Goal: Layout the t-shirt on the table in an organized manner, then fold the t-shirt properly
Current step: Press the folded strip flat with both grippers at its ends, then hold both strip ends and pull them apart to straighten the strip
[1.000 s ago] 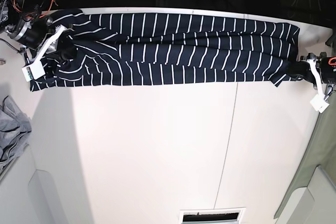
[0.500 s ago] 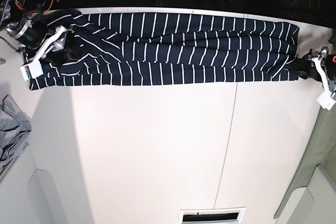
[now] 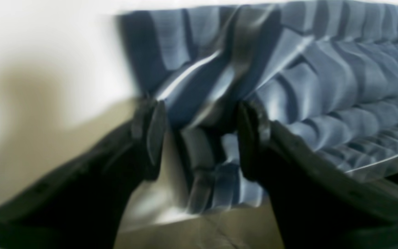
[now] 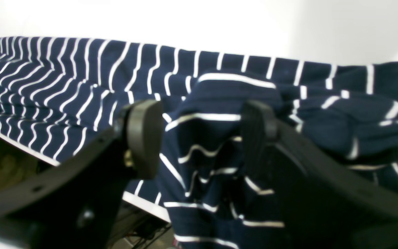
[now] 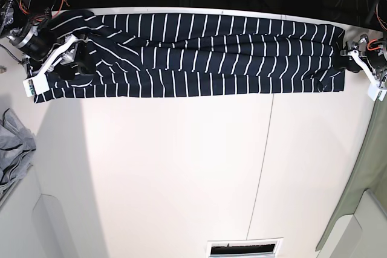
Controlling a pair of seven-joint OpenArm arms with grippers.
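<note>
The dark navy t-shirt (image 5: 199, 58) with thin white stripes lies stretched in a long band along the far edge of the white table (image 5: 181, 167). My right gripper (image 5: 77, 60) is at the shirt's left end in the base view. In the right wrist view its jaws (image 4: 200, 135) stand around a raised bunch of striped fabric (image 4: 219, 103) that fills the gap. My left gripper (image 5: 346, 58) is at the shirt's right end. In the blurred left wrist view, the left gripper (image 3: 200, 138) has bunched fabric (image 3: 323, 86) between its fingers.
A plain grey cloth (image 5: 15, 143) lies off the table's left side. A thin dark seam (image 5: 263, 149) runs down the tabletop. Cables and dark equipment sit behind the far edge. A vent (image 5: 245, 249) is at the near edge, and an olive surface (image 5: 369, 179) lies to the right.
My left gripper has moved toward the table's far edge, leaving the shirt's right end about where it was. My right gripper has shifted slightly to the right and toward the near side. The shirt now lies straighter.
</note>
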